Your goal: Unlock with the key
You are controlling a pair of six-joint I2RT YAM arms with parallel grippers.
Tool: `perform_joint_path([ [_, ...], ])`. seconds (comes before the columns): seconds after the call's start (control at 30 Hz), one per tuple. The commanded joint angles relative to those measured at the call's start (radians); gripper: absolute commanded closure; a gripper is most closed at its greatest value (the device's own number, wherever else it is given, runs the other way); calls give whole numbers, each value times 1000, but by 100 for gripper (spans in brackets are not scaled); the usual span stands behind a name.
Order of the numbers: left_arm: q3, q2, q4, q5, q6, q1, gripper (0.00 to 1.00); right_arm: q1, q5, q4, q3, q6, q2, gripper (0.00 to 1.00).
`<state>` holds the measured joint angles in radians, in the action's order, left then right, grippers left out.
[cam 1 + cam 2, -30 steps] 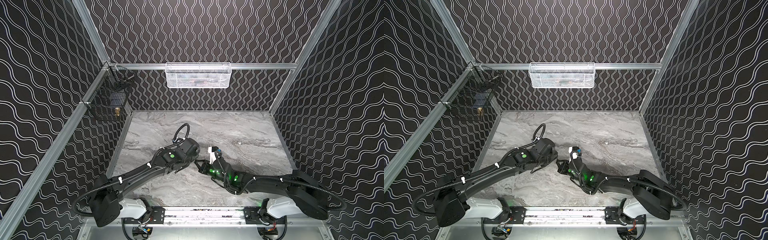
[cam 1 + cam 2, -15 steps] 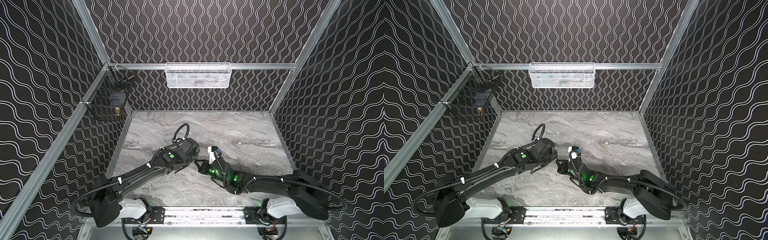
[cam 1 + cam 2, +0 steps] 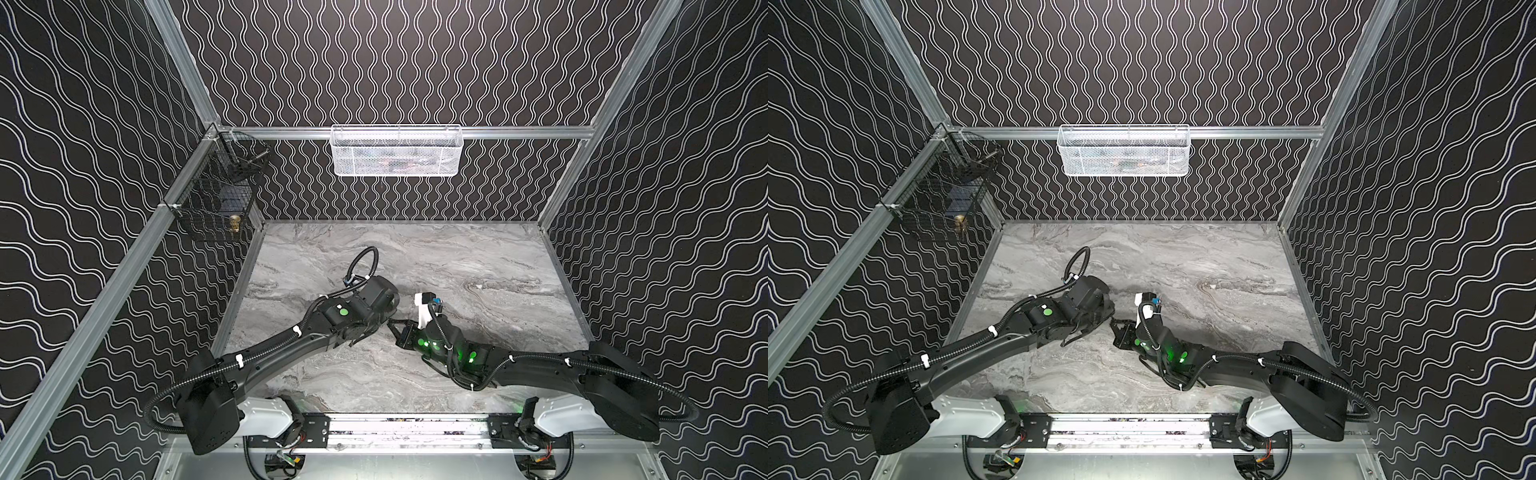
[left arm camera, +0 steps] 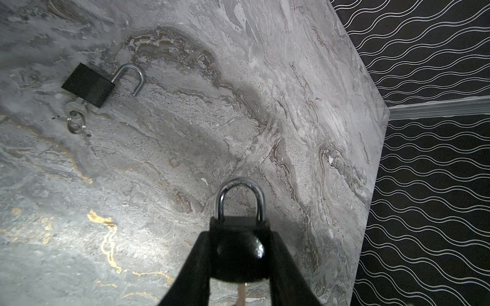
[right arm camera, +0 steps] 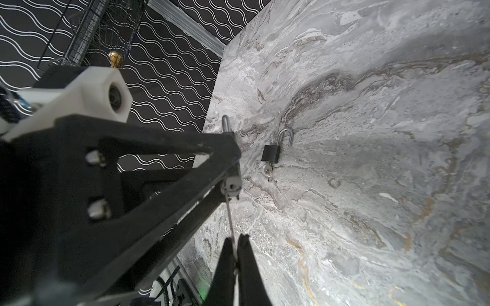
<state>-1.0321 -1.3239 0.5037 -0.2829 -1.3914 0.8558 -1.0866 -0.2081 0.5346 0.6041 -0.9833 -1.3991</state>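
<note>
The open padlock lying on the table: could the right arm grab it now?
Probably not yet: the right claw is shut on the key of the held padlock in the left claw; bare table surrounds the open padlock.

Worktop (image 4: 291,79): grey marble-look slab, matt, faintly grainy, with gold veins. Held padlock (image 4: 240,249): glossy black body; shackle (image 4: 240,185) of polished metal. Loose padlock (image 4: 88,87): matt black body, bright metal loop (image 4: 142,79). Key (image 5: 229,214): thin bare metal. Left gripper (image 4: 239,234), fingers (image 4: 191,270): matt black plastic.
</note>
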Motion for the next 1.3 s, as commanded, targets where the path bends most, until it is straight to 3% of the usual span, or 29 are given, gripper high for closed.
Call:
perform_joint_path([
  [0.0, -2, 8, -5, -18, -16, -3, 100, -2, -23, 9, 14, -12, -7, 100],
  [0.5, 0, 4, -14, -7, -7, -3, 100, 8, -50, 22, 6, -36, 6, 100],
  [0.77, -12, 0, -8, -14, 18, 8, 100, 49, 38, 36, 24, -87, -6, 100],
  [1.27, -21, -9, 23, -53, 31, 34, 100, 60, 24, -103, 99, -67, 45, 100],
])
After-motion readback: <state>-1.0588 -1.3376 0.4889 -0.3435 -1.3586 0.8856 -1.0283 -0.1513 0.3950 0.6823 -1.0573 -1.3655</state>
